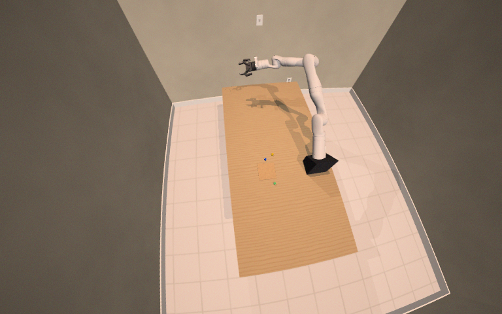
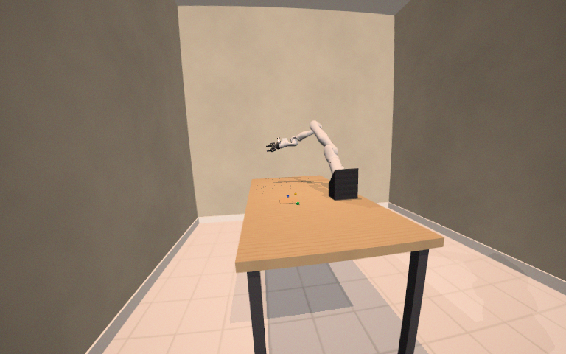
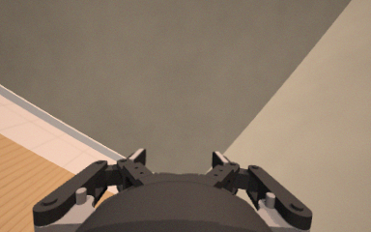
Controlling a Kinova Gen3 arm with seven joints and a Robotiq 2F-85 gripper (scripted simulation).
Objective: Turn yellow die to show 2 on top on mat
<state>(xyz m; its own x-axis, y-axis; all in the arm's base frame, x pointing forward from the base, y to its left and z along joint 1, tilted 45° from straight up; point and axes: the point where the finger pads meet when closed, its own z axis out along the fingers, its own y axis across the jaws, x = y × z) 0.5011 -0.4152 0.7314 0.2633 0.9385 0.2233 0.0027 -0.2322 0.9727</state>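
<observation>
A small yellow die (image 1: 272, 154) (image 2: 295, 193) lies on the table beyond the mat, off it; its number is too small to read. The square mat (image 1: 267, 171) is wood-coloured like the table and looks flat. A blue die (image 1: 265, 159) (image 2: 287, 195) lies just off the mat's far edge. A green die (image 1: 274, 183) (image 2: 297, 203) lies just off its near right corner. My gripper (image 1: 240, 68) (image 2: 267, 148) (image 3: 179, 158) is open and empty, high above the table's far end and far from the dice, pointing sideways. No die shows in the wrist view.
The wooden table (image 1: 285, 218) (image 2: 321, 232) (image 3: 4, 174) carries the arm's black base (image 1: 319, 164) (image 2: 344, 184) at its right edge. The white arm (image 1: 314, 83) (image 2: 321, 133) reaches toward the far end. A wall (image 1: 214, 42) (image 2: 233, 87) stands behind the table's far end.
</observation>
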